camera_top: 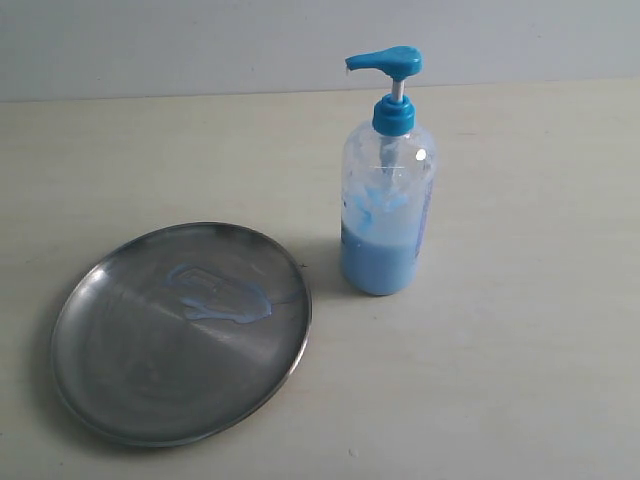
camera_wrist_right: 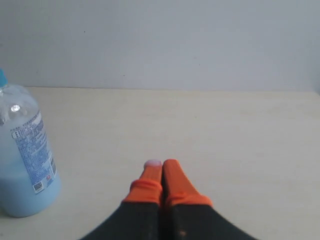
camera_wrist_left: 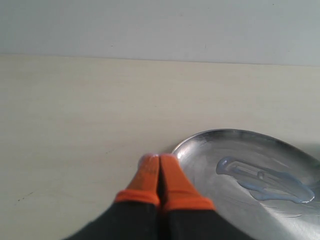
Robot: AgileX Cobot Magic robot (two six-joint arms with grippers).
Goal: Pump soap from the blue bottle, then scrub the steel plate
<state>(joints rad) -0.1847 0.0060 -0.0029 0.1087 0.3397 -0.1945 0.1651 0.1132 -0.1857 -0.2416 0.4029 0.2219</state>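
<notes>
The steel plate [camera_top: 150, 380] lies flat on the table at the lower left, with a pale blue smear of soap [camera_top: 222, 295] on its upper middle. The blue bottle [camera_top: 387, 200] stands upright to the plate's right, about a third full of light blue liquid. Neither arm shows in the exterior view. In the left wrist view my left gripper [camera_wrist_left: 159, 159] is shut with nothing in it, its orange fingertips just off the steel plate's [camera_wrist_left: 235, 190] rim, the soap [camera_wrist_left: 265, 180] beyond. My right gripper [camera_wrist_right: 161, 164] is shut and empty, with the blue bottle [camera_wrist_right: 25, 155] off to its side.
A pale beige tabletop [camera_top: 500, 380] runs under everything and meets a plain grey-white wall [camera_top: 200, 45] at the back. Nothing else stands on it.
</notes>
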